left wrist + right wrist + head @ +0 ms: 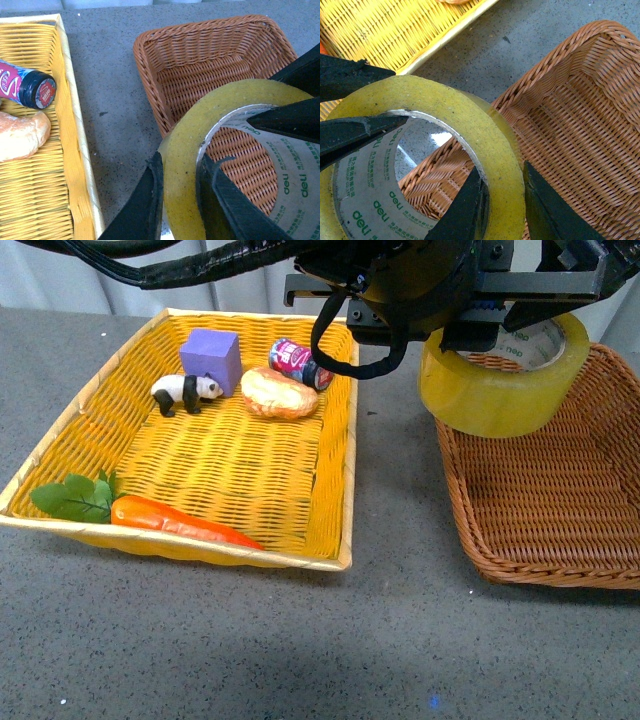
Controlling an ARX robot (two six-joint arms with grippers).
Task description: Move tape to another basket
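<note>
**Tape hanging over the brown basket, both grippers on it**

So the tape (pixel 500 390) is up in the air, held right over the left rim of the basket (pixel 560 510), near its far left corner. Part of the roll hangs over the basket and part over the strip of grey table (pixel 200 640) between the two trays. Looking through the core in the right wrist view, you see the basket rim and a bit of table below.

The left gripper (pixel 182 165) is pinched on the roll's wall, with one finger outside and one inside the core. The right gripper (pixel 502 172) has the same kind of grip on the opposite side of the roll. Both are closed down to the thickness of the wall, and each wrist view shows the other gripper's black fingers across the ring.

The basket has nothing lying in it as far as I can see.

The yellow tray (pixel 340 490) sits to the left, close to the basket but not touching. Along its far edge are a panda (pixel 185 392), a purple block (pixel 212 357) right behind it, a bread roll (pixel 280 393) and a small bottle (pixel 300 363) lying on its side. A carrot (pixel 180 522) with leaves (pixel 72 498) lies along the near edge.
</note>
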